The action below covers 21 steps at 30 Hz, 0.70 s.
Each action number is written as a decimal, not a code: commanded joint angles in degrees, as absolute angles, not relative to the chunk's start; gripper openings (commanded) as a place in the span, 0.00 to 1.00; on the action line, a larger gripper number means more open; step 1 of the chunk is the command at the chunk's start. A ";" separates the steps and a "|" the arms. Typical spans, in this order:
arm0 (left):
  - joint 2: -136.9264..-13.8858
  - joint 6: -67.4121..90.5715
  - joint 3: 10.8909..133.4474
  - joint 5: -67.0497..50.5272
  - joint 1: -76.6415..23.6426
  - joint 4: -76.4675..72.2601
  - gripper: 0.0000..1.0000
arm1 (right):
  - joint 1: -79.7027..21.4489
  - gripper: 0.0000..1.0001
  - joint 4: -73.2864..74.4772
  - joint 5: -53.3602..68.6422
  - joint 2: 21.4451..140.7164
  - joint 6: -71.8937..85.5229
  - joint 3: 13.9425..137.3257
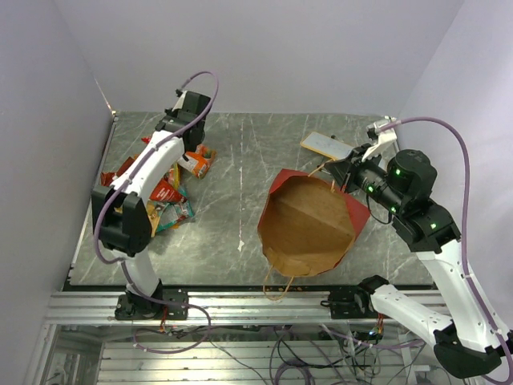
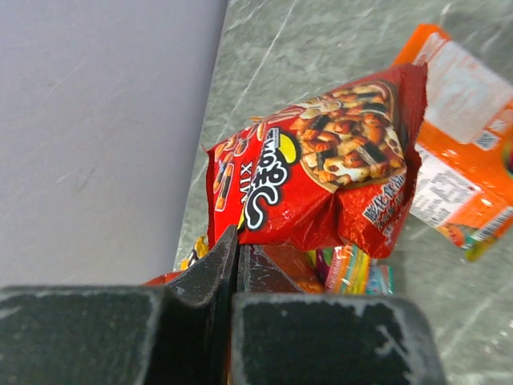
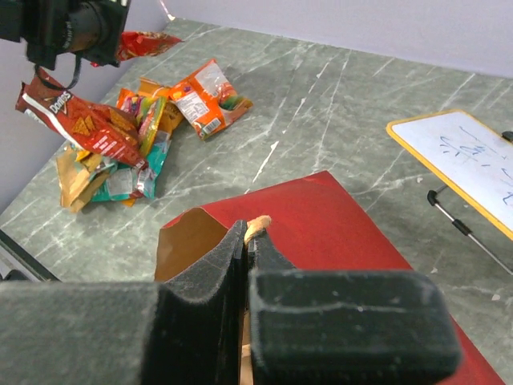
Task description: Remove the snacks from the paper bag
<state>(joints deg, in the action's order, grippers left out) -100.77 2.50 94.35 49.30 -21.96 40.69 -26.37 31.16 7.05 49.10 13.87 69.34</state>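
Lying open on bench, bag shows brown lining; right claw clamps its handle, left claw grips red packet over snacks pile.

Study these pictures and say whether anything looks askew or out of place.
The paper bag lies tipped on its side, mouth gaping toward the near edge, its handle pinched in the right hand. The snacks sit in a jumbled, overlapping heap on the left.
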 commanded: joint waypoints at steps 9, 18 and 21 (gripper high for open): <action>-111.64 4.24 96.58 45.74 -19.34 47.82 0.07 | -26.41 0.00 31.42 6.45 47.18 12.38 69.81; -108.63 7.55 94.12 43.35 -19.07 49.18 0.46 | -26.39 0.00 30.81 12.22 50.13 9.76 72.16; -106.62 8.76 95.14 39.53 -19.07 50.03 0.58 | -26.37 0.00 29.14 17.44 51.86 9.77 73.31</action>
